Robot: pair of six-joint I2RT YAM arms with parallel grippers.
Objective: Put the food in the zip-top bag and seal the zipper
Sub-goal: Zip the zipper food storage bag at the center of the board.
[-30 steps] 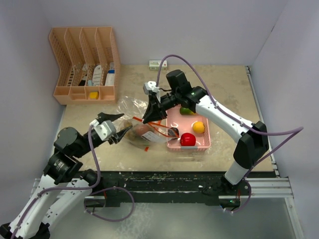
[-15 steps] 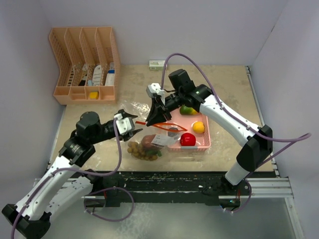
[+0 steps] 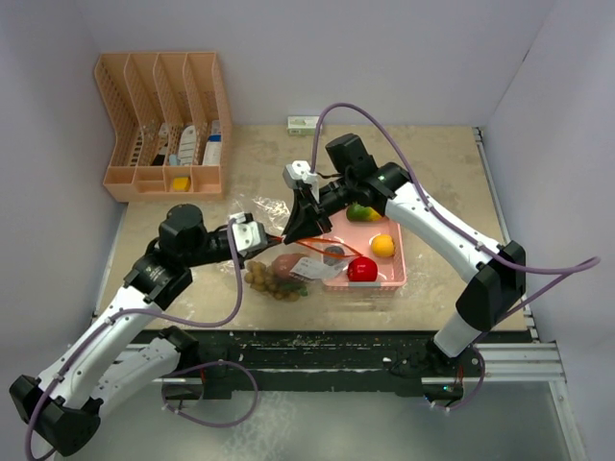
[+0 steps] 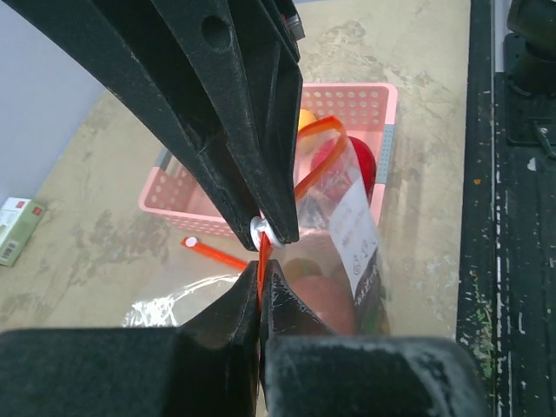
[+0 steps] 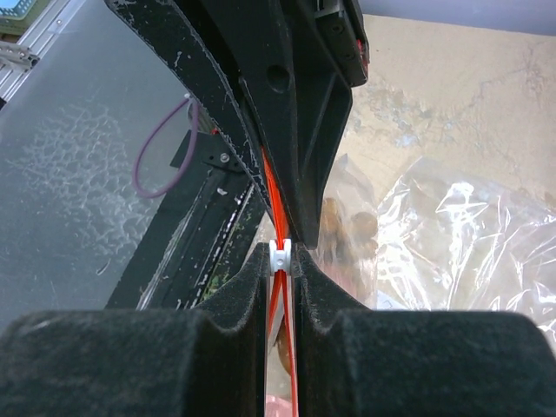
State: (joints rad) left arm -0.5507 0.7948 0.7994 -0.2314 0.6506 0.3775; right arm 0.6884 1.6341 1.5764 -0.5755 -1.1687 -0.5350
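Observation:
The clear zip-top bag [image 3: 281, 271] hangs between both grippers, with a cluster of tan balls [image 3: 272, 281] and a reddish-brown fruit [image 3: 288, 264] inside. My left gripper [image 4: 259, 280] is shut on the bag's orange zipper strip [image 4: 317, 161]. Just beyond it, my right gripper [image 5: 280, 256] is shut on the white zipper slider [image 4: 263, 231], nose to nose with the left one. The rest of the zipper runs open toward the pink basket [image 3: 394, 279]. In that basket lie a red apple [image 3: 362, 270], a yellow lemon [image 3: 382, 246], a green mango [image 3: 360, 212] and a dark ball [image 3: 333, 254].
A peach desk organizer [image 3: 163, 125] with small items stands at the back left. A small white box [image 3: 304, 123] lies by the back wall. The table's dark front rail [image 3: 317, 346] runs below the bag. Crumpled clear plastic [image 5: 469, 234] spreads beside the bag.
My left gripper has moved in from the left with open jaws and shut on the orange zipper strip beside the right gripper. The right gripper has shifted slightly, still gripping the slider.

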